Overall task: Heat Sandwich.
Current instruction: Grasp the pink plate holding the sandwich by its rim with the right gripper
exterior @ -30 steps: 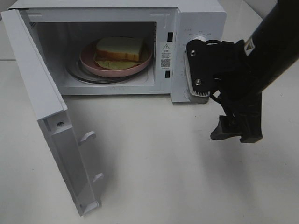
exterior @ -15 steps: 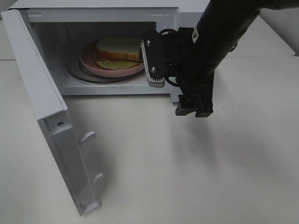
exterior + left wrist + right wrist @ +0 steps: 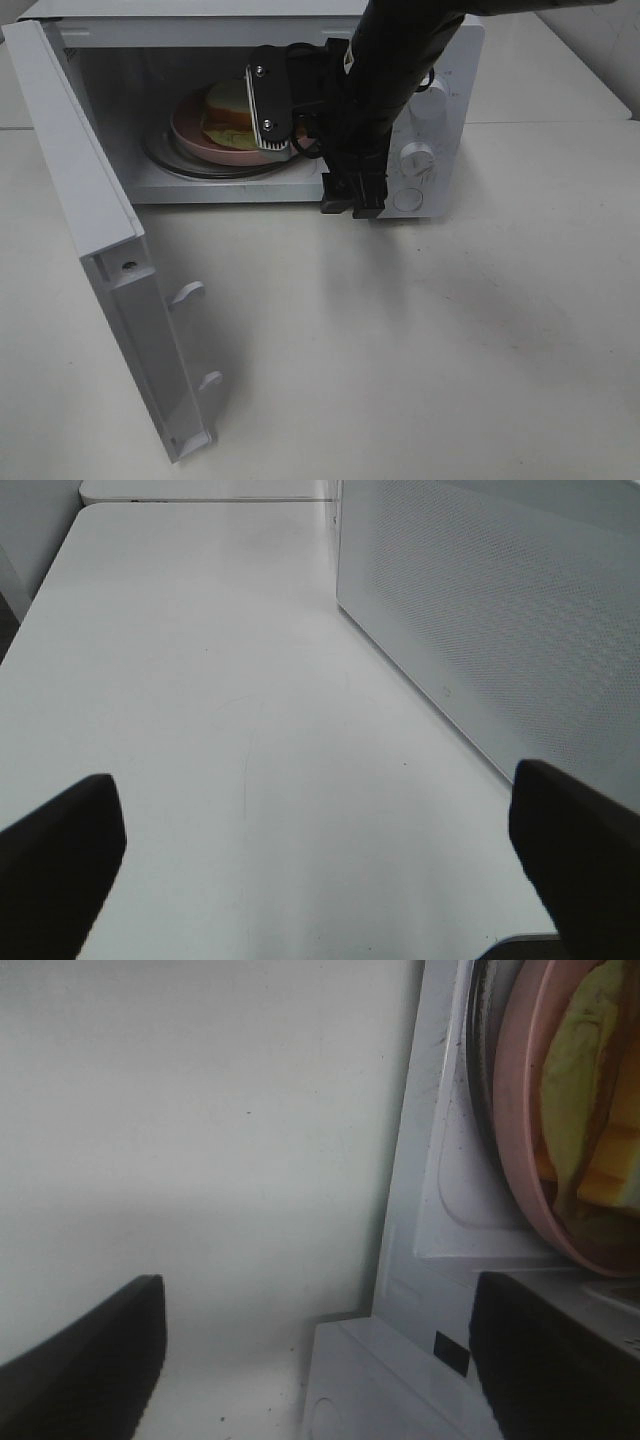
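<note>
Both hands gape: your right hand (image 3: 352, 197) hangs at the open white microwave (image 3: 420, 60), where the white-bread sandwich (image 3: 226, 108) sits on a round pink plate (image 3: 195, 135); your left hand (image 3: 320, 840) hovers over the white counter (image 3: 200, 710).

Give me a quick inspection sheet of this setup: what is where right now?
Surface: white table, bare where visible.
Job's things: sandwich on pink plate inside microwave; door swung open.
Clutter: nothing seen.
Grippers: right gripper open, empty, by the microwave's front opening; left gripper open, empty, over the table beside the door.
Cables: black wires on the right arm's wrist.
Surroundings: nothing seen.
</note>
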Available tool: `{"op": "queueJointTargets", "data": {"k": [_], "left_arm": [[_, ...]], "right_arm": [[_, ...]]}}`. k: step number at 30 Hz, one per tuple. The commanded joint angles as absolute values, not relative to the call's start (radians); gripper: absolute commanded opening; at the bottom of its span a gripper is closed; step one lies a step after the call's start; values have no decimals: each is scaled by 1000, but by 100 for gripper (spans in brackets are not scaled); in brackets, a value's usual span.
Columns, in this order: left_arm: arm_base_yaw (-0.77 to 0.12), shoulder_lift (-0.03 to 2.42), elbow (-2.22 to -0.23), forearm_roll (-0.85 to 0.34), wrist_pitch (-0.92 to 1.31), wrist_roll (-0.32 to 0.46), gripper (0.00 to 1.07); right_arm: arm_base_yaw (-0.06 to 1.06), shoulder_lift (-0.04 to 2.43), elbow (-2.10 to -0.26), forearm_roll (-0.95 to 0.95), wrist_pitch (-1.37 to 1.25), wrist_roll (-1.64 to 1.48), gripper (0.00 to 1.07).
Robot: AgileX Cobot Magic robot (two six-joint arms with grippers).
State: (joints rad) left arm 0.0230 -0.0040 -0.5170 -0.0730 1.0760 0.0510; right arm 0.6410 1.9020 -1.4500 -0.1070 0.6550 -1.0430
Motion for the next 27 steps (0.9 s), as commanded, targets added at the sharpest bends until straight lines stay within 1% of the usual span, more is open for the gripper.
{"op": "queueJointTargets", "data": {"k": [1, 11, 15, 27], "left_arm": [[25, -10, -516, -80, 1067, 50, 100], [25, -10, -516, -80, 1067, 50, 100], [25, -10, -516, -80, 1067, 50, 100], [25, -10, -516, -80, 1067, 50, 100]], "right_arm": [[644, 1940, -1493, -113, 648, -1054, 79], [656, 2017, -1567, -125, 594, -1055, 78], [656, 2083, -1632, -125, 582, -1047, 78], [656, 2203, -1738, -124, 546, -1026, 76]]}}
